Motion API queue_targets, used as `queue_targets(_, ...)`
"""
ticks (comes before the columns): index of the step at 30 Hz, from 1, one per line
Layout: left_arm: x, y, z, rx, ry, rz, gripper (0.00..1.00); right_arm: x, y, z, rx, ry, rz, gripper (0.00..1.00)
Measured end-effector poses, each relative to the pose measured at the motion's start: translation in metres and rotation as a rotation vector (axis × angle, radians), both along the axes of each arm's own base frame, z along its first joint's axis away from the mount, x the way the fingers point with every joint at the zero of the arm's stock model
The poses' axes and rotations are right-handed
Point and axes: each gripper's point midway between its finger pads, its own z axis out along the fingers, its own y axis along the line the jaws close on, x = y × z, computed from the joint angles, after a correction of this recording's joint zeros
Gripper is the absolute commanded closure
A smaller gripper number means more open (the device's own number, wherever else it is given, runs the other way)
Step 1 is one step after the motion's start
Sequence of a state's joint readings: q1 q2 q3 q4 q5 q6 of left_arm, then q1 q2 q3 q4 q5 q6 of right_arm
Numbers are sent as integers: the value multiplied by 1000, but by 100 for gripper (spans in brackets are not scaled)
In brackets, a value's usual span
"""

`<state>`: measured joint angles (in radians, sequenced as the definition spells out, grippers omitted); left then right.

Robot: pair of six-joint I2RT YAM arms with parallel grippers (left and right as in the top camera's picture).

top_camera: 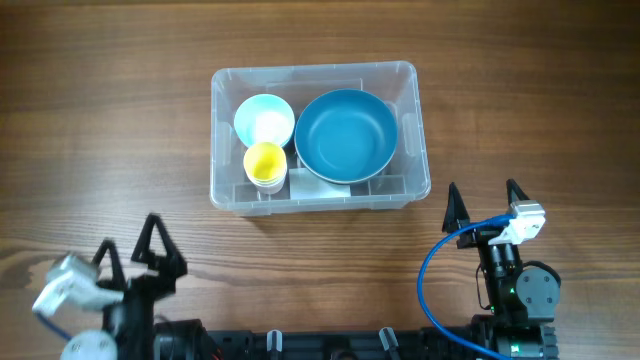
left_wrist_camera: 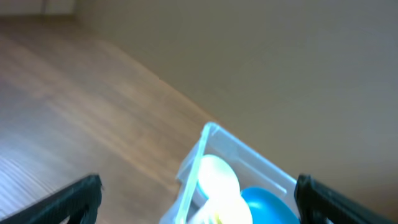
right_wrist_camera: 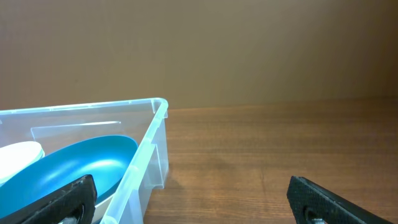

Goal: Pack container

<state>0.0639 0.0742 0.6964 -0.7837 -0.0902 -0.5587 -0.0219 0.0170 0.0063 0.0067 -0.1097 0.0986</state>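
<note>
The clear plastic container (top_camera: 415,110) sits at the table's middle. It holds a large blue bowl (top_camera: 346,135), a light blue and white bowl (top_camera: 264,120) and a small yellow cup (top_camera: 265,162). My left gripper (top_camera: 140,252) is open and empty at the front left, well short of the container. My right gripper (top_camera: 486,203) is open and empty at the front right, just off the container's right corner. The left wrist view shows the container (left_wrist_camera: 214,138) with the pale bowl (left_wrist_camera: 217,177) ahead of the left gripper (left_wrist_camera: 196,199). The right wrist view shows the container's corner (right_wrist_camera: 158,134), the blue bowl (right_wrist_camera: 68,168) and the right gripper (right_wrist_camera: 193,199).
The wooden table (top_camera: 100,120) runs all around the container. A blue cable (top_camera: 430,290) loops beside the right arm at the front edge. A brown wall (right_wrist_camera: 249,50) stands behind the table.
</note>
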Motion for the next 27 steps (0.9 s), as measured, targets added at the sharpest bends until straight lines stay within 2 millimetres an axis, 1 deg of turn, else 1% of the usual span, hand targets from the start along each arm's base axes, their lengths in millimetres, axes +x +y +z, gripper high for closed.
queue_targets(3, 23, -3, -17, -1, -18, -23, 0, 0, 0, 0, 0, 0, 2, 0)
queue_targets(5, 34, -4, -29, 0, -21, -35, 0, 0, 0, 0, 0, 0, 2, 0)
queue_targets(9, 52, -9, -43, 14, -76, -62, 0, 0, 0, 0, 0, -1, 2, 0)
queue_targets(14, 65, -14, -57, 59, -114, -88, 0, 0, 0, 0, 0, -1, 2, 0)
queue_targets(19, 72, -15, -71, 107, -120, -100, 0, 0, 0, 0, 0, -2, 2, 0)
queue_targets(21, 75, -16, -79, 118, -109, -105, 0, 0, 0, 0, 0, -2, 2, 0)
queue_targets(25, 78, -16, -103, 131, -61, -114, 0, 0, 0, 0, 0, -2, 2, 1)
queue_targets(27, 80, -16, -111, 133, -50, -115, 0, 0, 0, 0, 0, -2, 2, 0)
